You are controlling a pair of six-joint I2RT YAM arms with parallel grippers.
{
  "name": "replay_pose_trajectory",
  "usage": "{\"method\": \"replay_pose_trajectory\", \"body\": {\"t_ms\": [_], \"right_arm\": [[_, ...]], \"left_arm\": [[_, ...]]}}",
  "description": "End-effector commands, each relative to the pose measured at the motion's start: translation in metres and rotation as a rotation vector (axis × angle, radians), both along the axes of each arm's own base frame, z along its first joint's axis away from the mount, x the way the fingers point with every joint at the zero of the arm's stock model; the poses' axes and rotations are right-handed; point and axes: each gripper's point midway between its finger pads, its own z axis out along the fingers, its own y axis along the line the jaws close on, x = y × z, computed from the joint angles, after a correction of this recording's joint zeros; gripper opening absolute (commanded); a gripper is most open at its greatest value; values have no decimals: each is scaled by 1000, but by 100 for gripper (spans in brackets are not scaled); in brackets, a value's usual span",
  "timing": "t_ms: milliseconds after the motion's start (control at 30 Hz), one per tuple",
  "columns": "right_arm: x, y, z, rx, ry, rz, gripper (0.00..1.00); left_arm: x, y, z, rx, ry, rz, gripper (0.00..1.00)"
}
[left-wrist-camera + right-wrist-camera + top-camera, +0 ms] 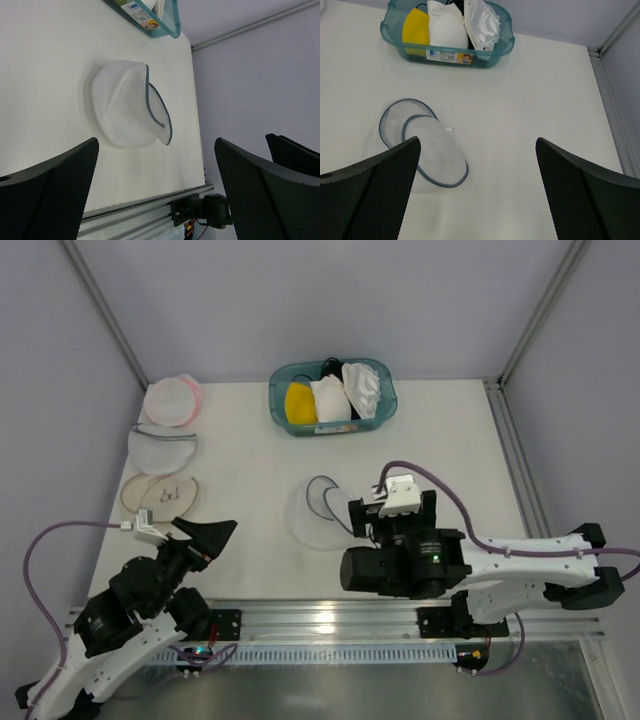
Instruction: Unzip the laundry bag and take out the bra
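The laundry bag [312, 512] lies unzipped at the table's middle, its two white mesh halves spread apart with dark grey-blue rims; it looks empty. It also shows in the left wrist view [125, 107] and the right wrist view [427, 150]. The bra [363, 387], crumpled white fabric, sits at the right end of the teal bin [276, 400], also seen in the right wrist view [482, 22]. My right gripper [478, 142] is open and empty, just right of the bag. My left gripper [156, 145] is open and empty, well left of the bag near the front edge [205, 535].
The bin also holds a yellow garment [299, 403] and a smooth white pad [330, 398]. At the left edge lie a pink-rimmed pouch [172, 400], a white mesh pouch [160, 448] and a beige-rimmed pouch [160, 493]. A metal rail [330, 620] runs along the near edge.
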Motion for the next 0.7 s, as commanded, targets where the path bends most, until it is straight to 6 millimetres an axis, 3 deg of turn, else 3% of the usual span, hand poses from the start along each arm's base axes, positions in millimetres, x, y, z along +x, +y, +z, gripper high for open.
{"method": "replay_pose_trajectory", "body": {"t_ms": [0,200,267,367,667], "right_arm": [[-6,-33,-1,61,68,12,100],[-23,-53,16,457,128,312,100],[-26,-69,13,519,124,346,99],[-26,-81,1,480,151,323,99],[-39,-48,-15,409,247,394,99]], "left_arm": [[2,-2,6,-19,-32,-5,99],[10,-26,-2,35,-5,-64,99],[12,-35,-8,69,12,-91,100],[16,-47,-6,84,4,-127,99],[22,-78,-3,100,-8,-218,99]]}}
